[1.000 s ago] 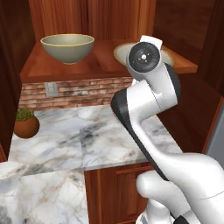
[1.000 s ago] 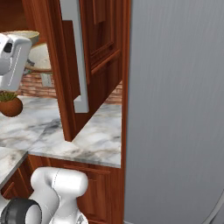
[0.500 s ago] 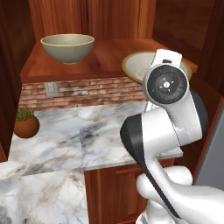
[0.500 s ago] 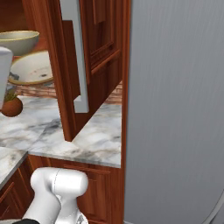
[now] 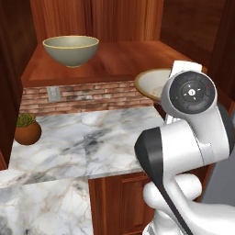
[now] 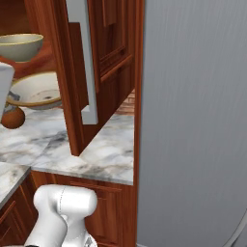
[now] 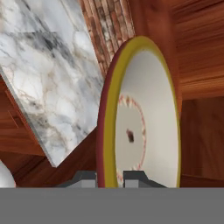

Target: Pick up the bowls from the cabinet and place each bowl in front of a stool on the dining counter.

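Hand view shows the gripper (image 7: 110,178) clamped astride the cream bowl's (image 7: 146,131) rim: stiff, slick, breakable ceramic.

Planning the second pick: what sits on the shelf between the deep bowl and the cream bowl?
Nothing: left base view shows bare shelf board between the deep bowl and the cream bowl.

My arm hides the near side of the cream bowl (image 5: 151,82). My fingers (image 7: 131,176) show only their tips astride its rim, so their grip is unclear.
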You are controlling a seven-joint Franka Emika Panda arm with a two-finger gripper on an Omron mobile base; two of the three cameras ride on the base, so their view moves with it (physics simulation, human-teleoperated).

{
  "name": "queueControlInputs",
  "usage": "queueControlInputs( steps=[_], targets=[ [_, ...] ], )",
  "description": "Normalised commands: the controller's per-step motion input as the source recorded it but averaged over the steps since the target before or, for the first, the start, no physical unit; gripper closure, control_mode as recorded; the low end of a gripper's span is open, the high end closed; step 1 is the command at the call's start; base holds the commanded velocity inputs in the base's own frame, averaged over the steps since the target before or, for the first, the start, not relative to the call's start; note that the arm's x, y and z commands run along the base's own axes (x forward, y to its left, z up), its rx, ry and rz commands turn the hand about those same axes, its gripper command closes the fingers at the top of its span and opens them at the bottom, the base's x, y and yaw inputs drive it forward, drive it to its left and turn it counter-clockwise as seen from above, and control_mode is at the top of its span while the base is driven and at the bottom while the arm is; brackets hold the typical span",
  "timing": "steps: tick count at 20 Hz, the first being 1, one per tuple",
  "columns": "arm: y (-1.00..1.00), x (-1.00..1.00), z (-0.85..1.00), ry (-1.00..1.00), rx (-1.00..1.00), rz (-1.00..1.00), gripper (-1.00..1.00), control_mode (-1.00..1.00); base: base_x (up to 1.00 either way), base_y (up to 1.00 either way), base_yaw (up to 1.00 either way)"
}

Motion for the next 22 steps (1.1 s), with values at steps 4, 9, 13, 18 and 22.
queueControlInputs(
  steps=[4,9,13,18,22],
  targets=[
    [0.00,0.00,-0.20,0.03,0.00,-0.02,1.00,-1.00,0.00,0.00,0.00],
    [0.00,0.00,-0.21,0.00,-0.01,-0.03,1.00,-1.00,0.00,0.00,0.00],
    [0.00,0.00,-0.01,0.00,0.03,0.00,1.00,-1.00,0.00,0.00,0.00],
    [0.00,0.00,0.00,0.00,0.00,0.00,1.00,-1.00,0.00,0.00,0.00],
    [0.00,0.00,0.00,0.00,0.00,0.00,1.00,1.00,0.00,0.00,0.00]
  ],
)
